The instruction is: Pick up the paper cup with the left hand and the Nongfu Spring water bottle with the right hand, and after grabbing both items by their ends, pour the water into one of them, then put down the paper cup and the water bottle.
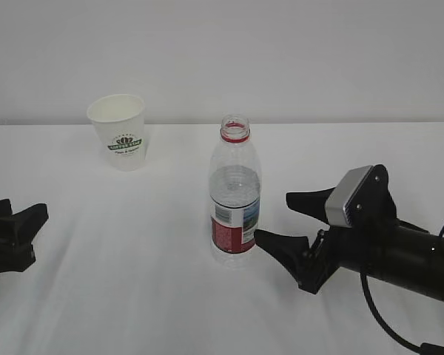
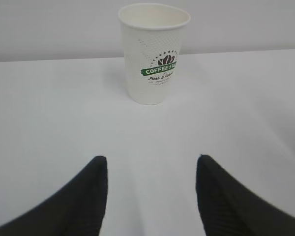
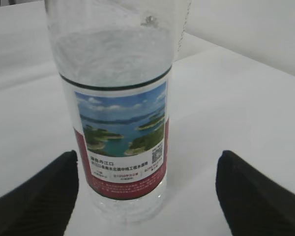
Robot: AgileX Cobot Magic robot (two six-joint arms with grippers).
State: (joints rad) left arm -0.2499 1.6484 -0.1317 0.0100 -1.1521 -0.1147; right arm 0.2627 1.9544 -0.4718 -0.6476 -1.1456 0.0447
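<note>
The paper cup (image 1: 118, 132) stands upright at the back left, white with a green logo. It also shows in the left wrist view as the paper cup (image 2: 155, 54), well ahead of my left gripper (image 2: 151, 158), which is open and empty. That left gripper (image 1: 24, 208) sits low at the left edge. The Nongfu Spring water bottle (image 1: 235, 200) stands uncapped in the middle, about half full of water (image 1: 235, 181). My right gripper (image 1: 273, 217) is open just right of its base. The bottle (image 3: 118, 123) stands just ahead of the wide jaws of the right gripper (image 3: 148, 155), untouched.
A white cloth covers the table (image 1: 133, 281), and a plain pale wall (image 1: 281, 52) rises behind it. A black cable (image 1: 388, 325) loops under the right arm at the front right corner.
</note>
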